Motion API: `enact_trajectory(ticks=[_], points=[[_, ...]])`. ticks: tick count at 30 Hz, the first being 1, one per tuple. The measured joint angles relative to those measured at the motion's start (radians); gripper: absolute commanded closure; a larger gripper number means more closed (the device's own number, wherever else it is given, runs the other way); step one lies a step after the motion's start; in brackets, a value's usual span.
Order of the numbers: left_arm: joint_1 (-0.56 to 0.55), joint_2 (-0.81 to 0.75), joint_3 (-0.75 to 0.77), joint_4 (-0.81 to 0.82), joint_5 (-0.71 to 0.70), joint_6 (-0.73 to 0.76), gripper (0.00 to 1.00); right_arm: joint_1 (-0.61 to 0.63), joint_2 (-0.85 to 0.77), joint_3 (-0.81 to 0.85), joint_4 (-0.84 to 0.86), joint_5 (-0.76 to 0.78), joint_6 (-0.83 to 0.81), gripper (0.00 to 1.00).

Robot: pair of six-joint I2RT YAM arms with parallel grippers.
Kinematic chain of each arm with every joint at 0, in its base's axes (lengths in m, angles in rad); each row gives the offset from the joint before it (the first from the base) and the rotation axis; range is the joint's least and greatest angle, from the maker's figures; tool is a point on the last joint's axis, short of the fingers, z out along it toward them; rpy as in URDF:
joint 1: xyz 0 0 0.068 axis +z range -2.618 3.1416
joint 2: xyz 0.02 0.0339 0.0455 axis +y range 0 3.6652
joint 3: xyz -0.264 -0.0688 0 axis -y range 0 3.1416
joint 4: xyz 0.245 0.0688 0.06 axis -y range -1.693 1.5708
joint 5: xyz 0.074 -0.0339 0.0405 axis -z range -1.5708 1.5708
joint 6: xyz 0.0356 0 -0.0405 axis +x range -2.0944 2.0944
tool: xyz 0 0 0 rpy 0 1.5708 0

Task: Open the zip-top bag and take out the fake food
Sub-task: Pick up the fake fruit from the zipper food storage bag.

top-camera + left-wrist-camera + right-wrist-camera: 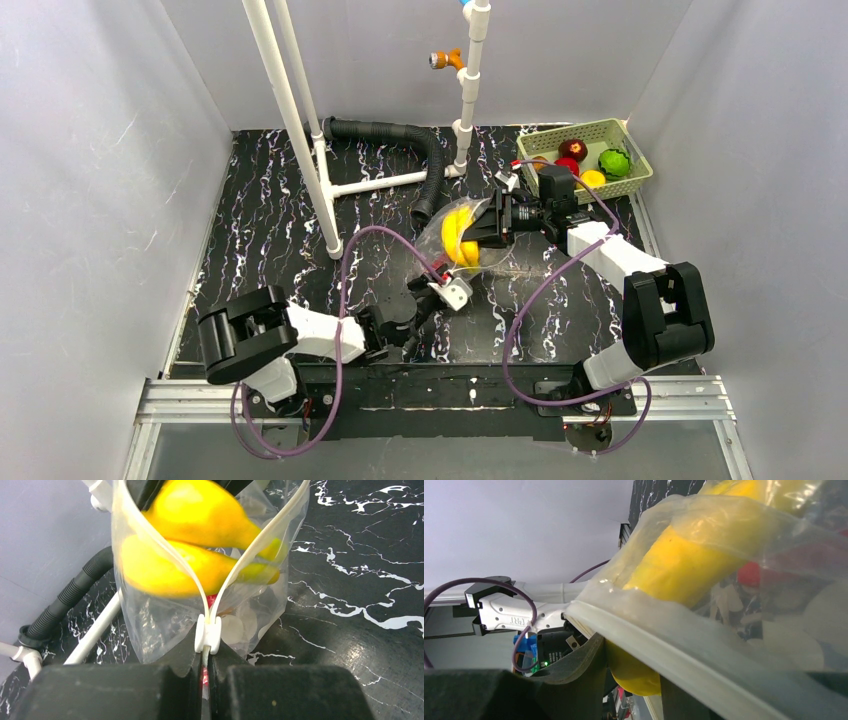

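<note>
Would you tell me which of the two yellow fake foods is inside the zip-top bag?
The long curved banana is in the zip-top bag; the round yellow lemon sits in the green basket.

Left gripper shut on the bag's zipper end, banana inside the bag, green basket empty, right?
No. The green basket holds several fake fruits, as the top external view shows. The left gripper is shut on the zip-top bag at its zipper end, banana inside.

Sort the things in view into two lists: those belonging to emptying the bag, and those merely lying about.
Job: zip-top bag, banana inside it, fake food in green basket.
Lying about: black corrugated hose, white pipe frame, orange valve.
</note>
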Motion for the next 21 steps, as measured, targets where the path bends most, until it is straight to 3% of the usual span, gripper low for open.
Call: enact_trajectory(ticks=[9, 21], points=[[0.024, -0.068, -0.061, -0.042, 0.083, -0.053, 1.00, -0.028, 0.000, -0.001, 0.025, -0.010, 0.071, 0.99], [0.037, -0.085, -0.017, -0.123, 0.216, -0.060, 1.00, -0.120, 0.025, -0.002, -0.043, -0.015, 0.179, 0.99]])
